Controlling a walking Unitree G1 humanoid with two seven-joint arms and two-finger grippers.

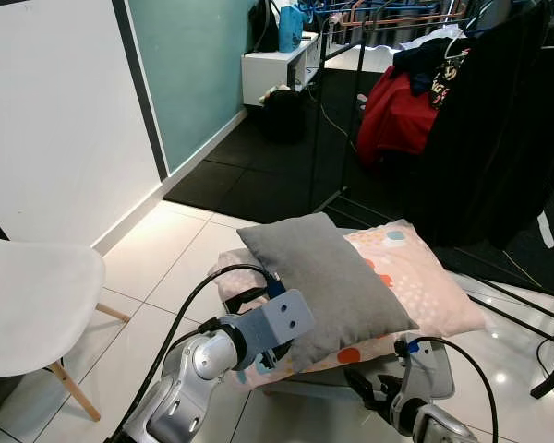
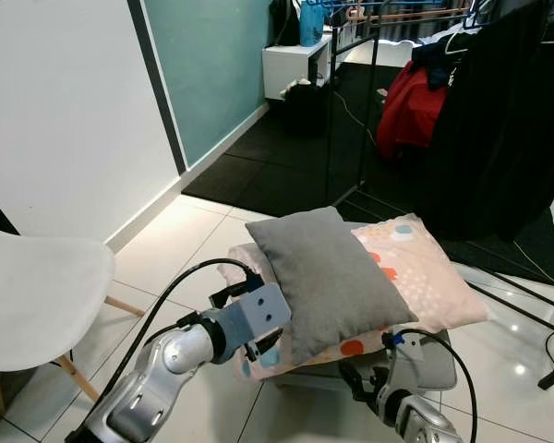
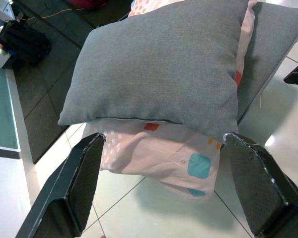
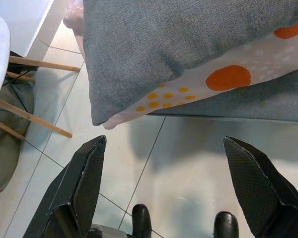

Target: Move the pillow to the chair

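White tiles carry a low stool; on it the grey pillow tops a pink cushion. Left gripper and right gripper both gape, empty. Grabbing both layers risks dragging the cushion toward the chair.

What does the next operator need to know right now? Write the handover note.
Left gripper: open, at the near end of the pillows, holding nothing.
Right gripper: open, low by the stool's near edge, holding nothing.
Grey pillow lies on the pink pillow, both on the grey stool.
White chair stands to the robot's left, with no pillow on it.
Done: approach only.
Left: grip the pillow, carry it to the chair.
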